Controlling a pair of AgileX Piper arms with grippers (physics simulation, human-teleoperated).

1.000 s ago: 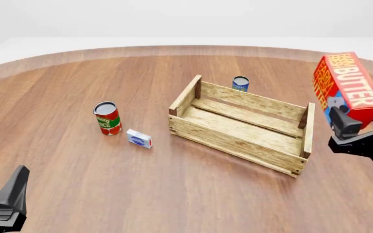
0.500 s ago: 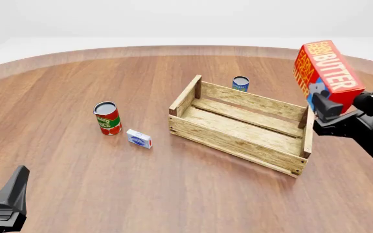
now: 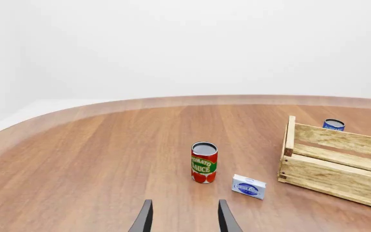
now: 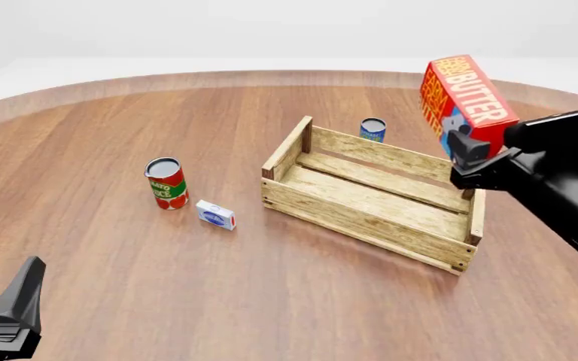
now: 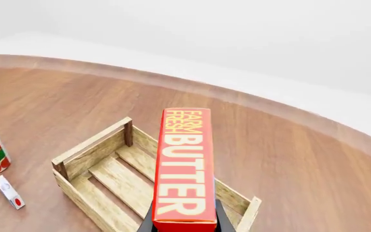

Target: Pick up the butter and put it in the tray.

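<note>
Over the tray's right end: butter (image 4: 466,101) held clear of the table, tilted, lettered face toward the near edge, top leaning toward the far-left.
Butter grip: right gripper (image 4: 470,154) has its fingers pinched on the carton's lower end; the right wrist view shows the carton (image 5: 184,169) rising straight out from between the two dark fingers.
Long axis: carton's length runs on along the fingers, so it stands tall above the grip, not flat.
Tray: wooden slat crate (image 4: 314,207) sits right of the table's centre, long side running from near-right to far-left; its open floor (image 5: 124,181) lies below and ahead of the carton in the right wrist view.
Key relation: carton hangs above the tray's right end wall, about at the rim line; the open floor lies to its left. Judged: a short carry leftward, then down, and the tall carton likely needs tipping to lie in.
Nearer arm: right, plainly; it already has the load.
Left gripper (image 3: 183,220): fingers spread, nothing between them, low at the near-left edge, well apart from the tray.
Bystanders: tomato can (image 4: 165,183) and small white-and-blue box (image 4: 214,215) left of the tray; blue can (image 4: 372,129) behind its far side.
Risk, judged: carton's lower corner catching the end wall on descent.
</note>
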